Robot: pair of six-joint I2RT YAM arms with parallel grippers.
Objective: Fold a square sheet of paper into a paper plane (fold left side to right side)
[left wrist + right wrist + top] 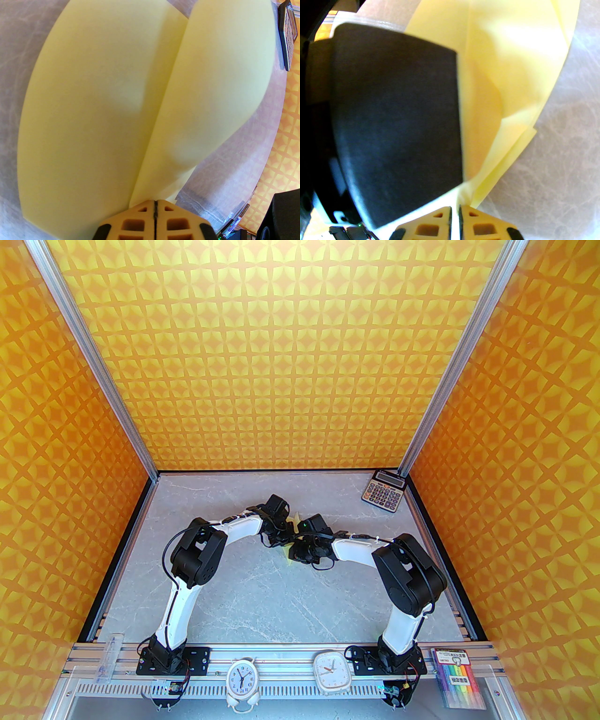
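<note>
two arms reach in from the near edge and meet over the middle of the grey marbled desk (262, 601), wrists almost touching, with the pale yellow sheet of paper (93, 105) between them. small slivers of it peek out beyond the black wrists in the top view. the left end effector (155, 204) has its tan fingers pressed flat together with no gap, pinching the near end of the sheet right where a long crease runs down to the fingertips. from there the paper spreads away in two broad, bulging lobes, one on each side of the crease; whether its far part rests on the desk i cannot tell. the right end effector (455, 208) is all but closed, a thin bright slit left between its fingers, and the stacked edges of the folded sheet taper down into that slit, so it too grips the paper. the black housing of the left arm (393, 105) stands just beside the paper there. a grey calculator (383, 487) lies at the desk's far right corner, well apart from the paper. a pack of coloured markers (458, 678) lies by the right arm's base.
</note>
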